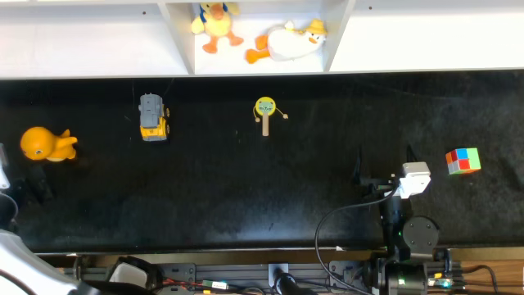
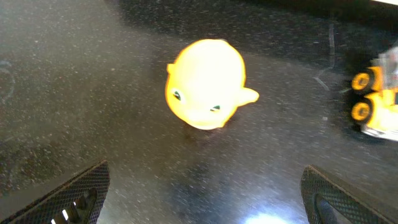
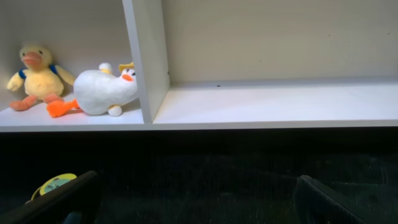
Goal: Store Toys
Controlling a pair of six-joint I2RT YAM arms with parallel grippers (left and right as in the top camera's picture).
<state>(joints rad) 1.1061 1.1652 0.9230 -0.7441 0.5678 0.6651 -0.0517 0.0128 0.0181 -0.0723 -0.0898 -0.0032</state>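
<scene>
A robot lab bench — black worktop [image 1: 246,197], white shelf [image 1: 90,37], loose cables [image 1: 317,239].

Black counter [image 1: 246,197] has an orange duck [image 1: 45,144], toy truck [image 1: 152,117], rattle [image 1: 265,111] and colour cube [image 1: 463,161] on it; the white shelf [image 1: 98,49] holds a yellow plush duck [image 1: 215,24] and a white plush duck [image 1: 286,41] in one compartment

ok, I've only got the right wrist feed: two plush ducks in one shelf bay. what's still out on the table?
Observer: Four toys on the black table: orange duck, yellow truck, rattle, colour cube.
Operator: where's the left tool?
Observer: Left tool is open and faces the orange duck, which lies just ahead of its fingers, untouched.
Operator: what's closest to my arm?
Observer: The colour cube, on the table off the right side of the right arm.
</scene>
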